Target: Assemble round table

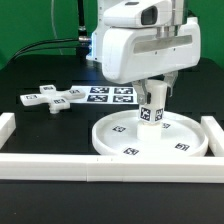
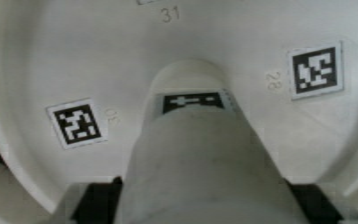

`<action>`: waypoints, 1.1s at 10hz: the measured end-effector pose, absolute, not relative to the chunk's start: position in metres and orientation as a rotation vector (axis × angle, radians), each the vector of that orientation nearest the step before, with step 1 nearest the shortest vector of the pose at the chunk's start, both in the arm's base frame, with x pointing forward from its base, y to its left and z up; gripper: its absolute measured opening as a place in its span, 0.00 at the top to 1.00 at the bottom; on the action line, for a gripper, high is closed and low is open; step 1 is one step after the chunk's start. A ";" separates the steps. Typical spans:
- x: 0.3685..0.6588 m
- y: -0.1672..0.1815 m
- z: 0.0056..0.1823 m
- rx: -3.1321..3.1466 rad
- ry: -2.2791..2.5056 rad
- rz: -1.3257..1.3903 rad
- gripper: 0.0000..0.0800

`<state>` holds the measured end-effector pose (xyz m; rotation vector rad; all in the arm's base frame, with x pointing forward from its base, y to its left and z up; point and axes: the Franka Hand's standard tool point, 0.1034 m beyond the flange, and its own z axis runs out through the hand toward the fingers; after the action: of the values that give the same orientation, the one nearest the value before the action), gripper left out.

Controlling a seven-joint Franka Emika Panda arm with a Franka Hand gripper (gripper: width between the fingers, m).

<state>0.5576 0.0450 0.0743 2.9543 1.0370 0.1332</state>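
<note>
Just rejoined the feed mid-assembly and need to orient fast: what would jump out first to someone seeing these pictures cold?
The big white arm fills the exterior view's upper middle, its gripper shut on the cylinder leg, which stands upright over the centre of the round disc. The cross-shaped base lies apart towards the exterior view's left, beside the marker board.

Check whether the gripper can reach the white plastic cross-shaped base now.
Probably not: the gripper is shut on the short white cylinder leg over the white round disc, though the base lies uncovered.
</note>
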 end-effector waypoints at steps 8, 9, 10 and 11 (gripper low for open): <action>0.554 0.039 0.072 3.194 -0.211 0.247 0.48; 0.553 0.039 0.072 3.186 -0.391 0.263 0.48; 0.553 0.038 0.072 3.166 -0.587 0.261 0.48; 0.553 0.038 0.072 3.135 -0.744 0.256 0.48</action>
<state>0.5528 0.0384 0.0720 3.1353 -0.7443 0.2560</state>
